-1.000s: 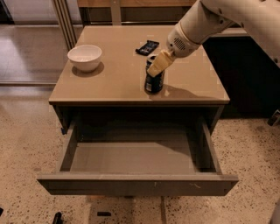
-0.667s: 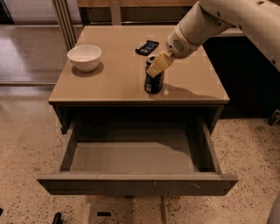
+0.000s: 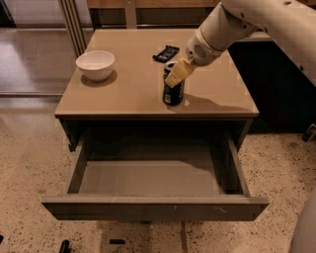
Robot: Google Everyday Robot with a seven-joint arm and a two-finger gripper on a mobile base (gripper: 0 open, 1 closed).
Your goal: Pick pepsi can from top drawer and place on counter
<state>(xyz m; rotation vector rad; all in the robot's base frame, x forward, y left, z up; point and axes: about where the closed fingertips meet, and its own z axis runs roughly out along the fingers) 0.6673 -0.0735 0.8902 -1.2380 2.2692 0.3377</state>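
Speckled stone flooring (image 3: 29, 163) is spreading around the grey cabinet, whose tan counter (image 3: 133, 84) is catching a soft gloss. Below it the top drawer (image 3: 153, 208) is hanging pulled well out, its grey floor showing. A white arm (image 3: 256, 15) is reaching in from the upper right. A white bowl (image 3: 95, 64) is sitting at the counter's left. The pepsi can (image 3: 173, 94) is standing upright near the counter's front edge (dark blue, pale markings, silvery rim), with the gripper (image 3: 176, 74) hovering right at its top; whether it is clamping the can I cannot tell. A black wrapped bar (image 3: 166, 53) is lying behind the can
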